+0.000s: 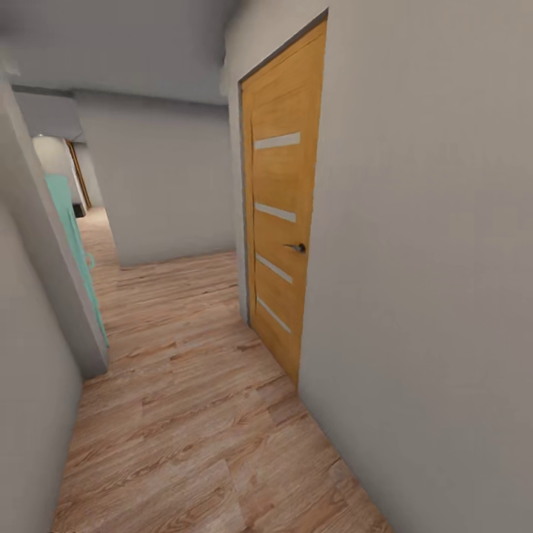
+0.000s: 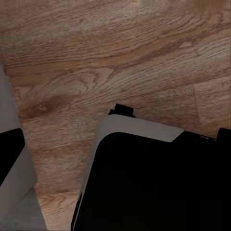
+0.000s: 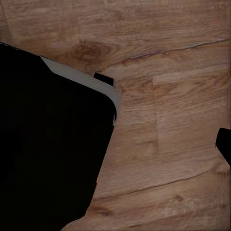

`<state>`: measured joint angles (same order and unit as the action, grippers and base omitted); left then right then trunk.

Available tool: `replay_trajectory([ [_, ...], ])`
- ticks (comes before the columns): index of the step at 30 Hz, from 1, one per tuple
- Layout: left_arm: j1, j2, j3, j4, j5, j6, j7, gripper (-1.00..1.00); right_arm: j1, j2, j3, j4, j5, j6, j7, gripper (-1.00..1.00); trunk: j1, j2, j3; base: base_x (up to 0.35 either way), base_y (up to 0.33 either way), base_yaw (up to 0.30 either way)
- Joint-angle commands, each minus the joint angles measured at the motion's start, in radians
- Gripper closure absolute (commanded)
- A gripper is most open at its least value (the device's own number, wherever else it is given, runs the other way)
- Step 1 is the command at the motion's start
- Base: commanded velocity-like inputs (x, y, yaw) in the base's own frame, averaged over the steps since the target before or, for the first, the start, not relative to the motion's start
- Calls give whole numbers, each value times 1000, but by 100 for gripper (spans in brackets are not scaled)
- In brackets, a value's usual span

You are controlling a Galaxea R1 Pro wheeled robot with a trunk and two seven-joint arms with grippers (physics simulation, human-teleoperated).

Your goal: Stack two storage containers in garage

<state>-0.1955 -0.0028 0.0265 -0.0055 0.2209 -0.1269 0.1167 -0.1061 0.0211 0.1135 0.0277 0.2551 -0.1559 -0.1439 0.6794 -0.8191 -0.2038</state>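
I am in a narrow hallway, and the two storage containers are out of view, as are the living room and the garage. Both wrist views look down on light wood-plank flooring (image 2: 96, 57) and on my own black, grey-rimmed base (image 2: 154, 183) (image 3: 48, 144). A small dark tip, perhaps a finger (image 3: 224, 144), juts in at one edge of the right wrist view. A similar dark piece (image 2: 224, 134) sits at the edge of the left wrist view. Neither shows how the jaws stand.
An orange-wood door (image 1: 281, 222) with a dark handle (image 1: 297, 248) stands shut in the grey wall (image 1: 429, 296) on the right. A teal door (image 1: 74, 237) hangs open at the left behind a wall corner (image 1: 66, 311). The plank floor (image 1: 192, 414) runs ahead, then bends left.
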Motion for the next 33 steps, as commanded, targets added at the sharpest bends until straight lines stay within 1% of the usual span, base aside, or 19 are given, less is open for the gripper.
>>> replay_trajectory([
  [1, -1, 0, 2, 1, 3, -3, 1, -100, -1, 0, 8, 3, 3, -4, -6, -100, 1, -1, -1, 261, 0, 277],
  [33, -1, -1, 3, 1, 3, -3, 1, -100, -1, -1, 8, 3, 3, -6, -6, -100, 1, -1, -1, 247, 0, 277],
])
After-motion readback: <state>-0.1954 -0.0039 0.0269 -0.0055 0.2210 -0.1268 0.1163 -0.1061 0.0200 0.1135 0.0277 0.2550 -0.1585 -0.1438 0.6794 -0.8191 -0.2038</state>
